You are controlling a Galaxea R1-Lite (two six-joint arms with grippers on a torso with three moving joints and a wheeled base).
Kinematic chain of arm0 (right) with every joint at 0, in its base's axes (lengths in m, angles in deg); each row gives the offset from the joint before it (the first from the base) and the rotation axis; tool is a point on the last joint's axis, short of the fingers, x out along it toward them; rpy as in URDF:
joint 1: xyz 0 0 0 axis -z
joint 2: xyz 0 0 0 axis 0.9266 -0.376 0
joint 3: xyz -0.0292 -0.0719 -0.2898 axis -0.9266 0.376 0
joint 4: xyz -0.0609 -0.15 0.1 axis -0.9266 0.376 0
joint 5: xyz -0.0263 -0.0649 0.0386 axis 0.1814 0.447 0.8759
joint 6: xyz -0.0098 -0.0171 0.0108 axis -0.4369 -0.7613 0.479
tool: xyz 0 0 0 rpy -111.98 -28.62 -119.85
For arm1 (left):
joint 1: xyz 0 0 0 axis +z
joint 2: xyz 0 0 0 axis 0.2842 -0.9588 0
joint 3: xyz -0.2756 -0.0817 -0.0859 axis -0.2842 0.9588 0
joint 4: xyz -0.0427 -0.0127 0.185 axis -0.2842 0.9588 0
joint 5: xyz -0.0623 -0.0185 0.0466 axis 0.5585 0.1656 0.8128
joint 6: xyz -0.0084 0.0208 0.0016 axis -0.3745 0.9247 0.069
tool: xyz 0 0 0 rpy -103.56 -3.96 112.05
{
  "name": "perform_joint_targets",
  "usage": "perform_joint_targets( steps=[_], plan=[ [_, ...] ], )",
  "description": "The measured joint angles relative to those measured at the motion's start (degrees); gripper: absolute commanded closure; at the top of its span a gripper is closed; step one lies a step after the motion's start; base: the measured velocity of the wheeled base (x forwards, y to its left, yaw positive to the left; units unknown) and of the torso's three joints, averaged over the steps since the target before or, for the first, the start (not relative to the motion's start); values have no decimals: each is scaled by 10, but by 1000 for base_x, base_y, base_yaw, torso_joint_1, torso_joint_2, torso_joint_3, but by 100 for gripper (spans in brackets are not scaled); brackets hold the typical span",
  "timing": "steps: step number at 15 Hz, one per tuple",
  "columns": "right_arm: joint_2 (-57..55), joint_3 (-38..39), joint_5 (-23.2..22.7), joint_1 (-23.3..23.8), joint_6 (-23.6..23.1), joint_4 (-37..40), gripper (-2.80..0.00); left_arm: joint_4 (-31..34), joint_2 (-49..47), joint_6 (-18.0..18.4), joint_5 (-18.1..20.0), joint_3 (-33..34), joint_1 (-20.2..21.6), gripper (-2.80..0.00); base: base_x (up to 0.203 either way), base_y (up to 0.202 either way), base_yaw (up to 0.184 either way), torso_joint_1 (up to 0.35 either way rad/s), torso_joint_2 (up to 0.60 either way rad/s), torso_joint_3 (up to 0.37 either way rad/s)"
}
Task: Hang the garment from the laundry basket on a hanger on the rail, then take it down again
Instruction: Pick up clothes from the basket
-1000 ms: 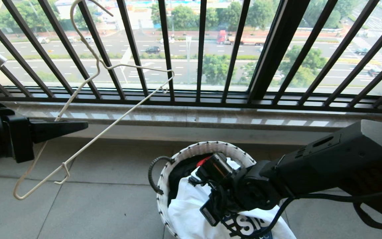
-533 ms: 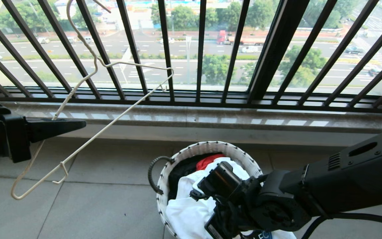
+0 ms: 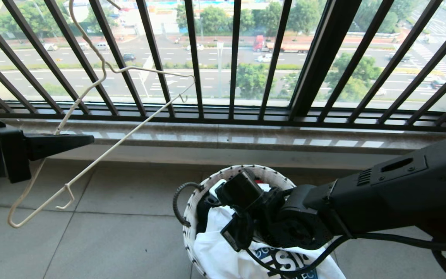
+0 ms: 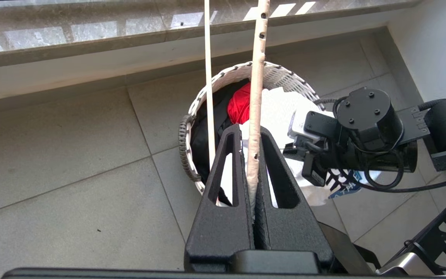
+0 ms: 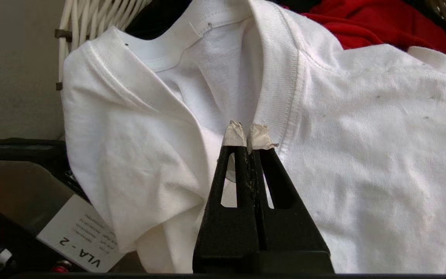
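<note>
My left gripper (image 3: 89,139) is shut on one wire of the thin cream hanger (image 3: 130,133), which it holds tilted in the air in front of the window bars. The left wrist view shows the wire (image 4: 254,97) pinched between the jaws of that gripper (image 4: 250,130). The white laundry basket (image 3: 223,174) stands on the floor with the white garment (image 3: 223,252) spilling over its near rim, blue emblem (image 3: 289,263) showing. My right gripper (image 5: 250,131) is shut, its taped tips at the ribbed collar of the garment (image 5: 362,155); no cloth shows between them. The rail is out of view.
The black barred window railing (image 3: 234,58) and a marble sill (image 3: 246,135) run across the back. A red cloth (image 4: 240,106) and a black one (image 4: 203,131) lie deeper in the basket (image 4: 285,77). Grey floor tiles (image 3: 110,232) spread left of it.
My left gripper and the hanger have drifted a little left and up. My right wrist swung toward me over the basket, then back toward its far rim, shifting the shirt.
</note>
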Motion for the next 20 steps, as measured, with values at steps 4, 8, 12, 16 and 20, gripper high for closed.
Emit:
perform_joint_targets(
  steps=[4, 8, 12, 16, 20],
  plan=[
    [-42, -11, 79, -1, -68, -84, -280, 0, 0, 0, 0, -1, 3, 0, 0, 0, 0, 0, 0, 0],
    [-67, -10, 121, -3, -118, -138, -280, 0, 0, 0, 0, -2, 9, 0, 0, 0, 0, 0, 0, 0],
    [-75, -7, 140, -7, -123, -141, -280, 0, 0, 0, 0, -3, 10, 0, 0, 0, 0, 0, 0, 0],
    [-75, -7, 162, -3, -153, -163, -280, 0, 1, 0, 1, -4, 10, 0, 0, 0, 0, 0, 0, 0],
    [-75, -7, 172, 11, -179, -167, -280, 0, 2, 0, 1, -4, 9, 0, 0, 0, 0, 0, 0, 0]
  ],
)
